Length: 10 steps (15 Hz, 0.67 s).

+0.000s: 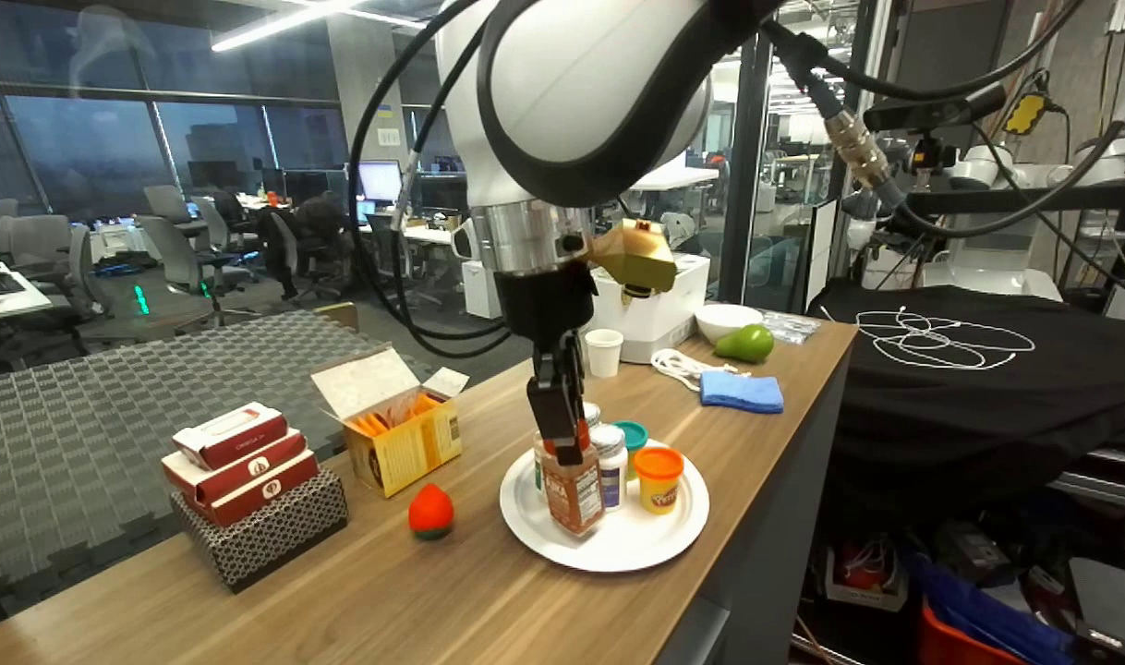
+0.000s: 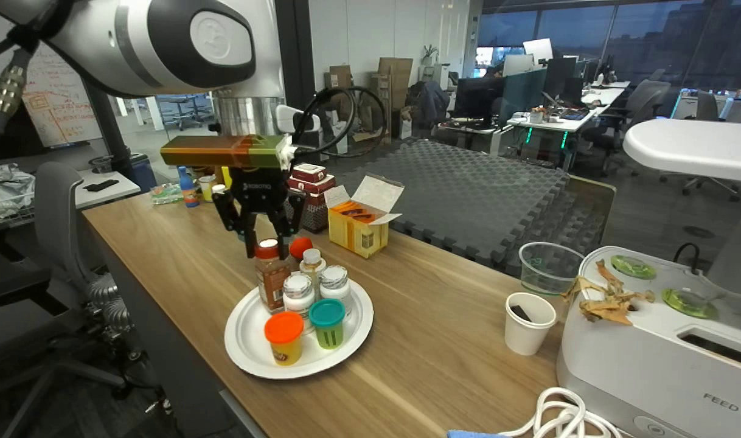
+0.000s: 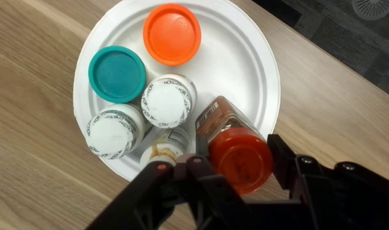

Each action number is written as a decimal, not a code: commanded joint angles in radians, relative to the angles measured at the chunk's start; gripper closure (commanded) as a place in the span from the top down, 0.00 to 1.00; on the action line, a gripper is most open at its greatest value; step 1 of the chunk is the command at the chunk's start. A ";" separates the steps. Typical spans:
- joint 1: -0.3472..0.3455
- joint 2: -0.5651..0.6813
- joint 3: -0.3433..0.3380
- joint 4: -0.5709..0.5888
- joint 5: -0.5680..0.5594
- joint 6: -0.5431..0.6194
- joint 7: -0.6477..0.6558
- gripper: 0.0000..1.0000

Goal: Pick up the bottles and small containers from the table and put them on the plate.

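A white plate point(image 1: 618, 554) lies on the wooden table. My gripper point(image 2: 267, 249) has its fingers on both sides of the red cap of a spice bottle point(image 1: 576, 494), and both pads look pressed on the cap point(image 3: 240, 159). The bottle stands over the plate's edge area; I cannot tell if its base touches the plate. On the plate stand an orange-lidded tub point(image 3: 172, 34), a teal-lidded tub point(image 3: 117, 74), two white bottles point(image 3: 166, 103) point(image 3: 111, 134) and a small bottle with a stained white cap point(image 3: 167, 145), close to my finger.
A red-and-green toy point(image 1: 430, 511), an open yellow box point(image 1: 405, 453) and stacked red boxes point(image 1: 244, 462) lie beside the plate. A paper cup point(image 2: 528, 322), blue cloth point(image 1: 741, 392), white cord point(image 1: 690, 368) and white appliance point(image 2: 650, 359) are farther along. A blue bottle point(image 2: 188, 187) stands at the far end.
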 commanded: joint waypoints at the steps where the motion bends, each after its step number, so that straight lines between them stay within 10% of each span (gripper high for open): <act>1: -0.021 -0.054 0.002 -0.080 0.006 0.097 -0.019 0.24; 10: -0.047 -0.047 0.005 -0.115 0.014 0.198 -0.054 0.24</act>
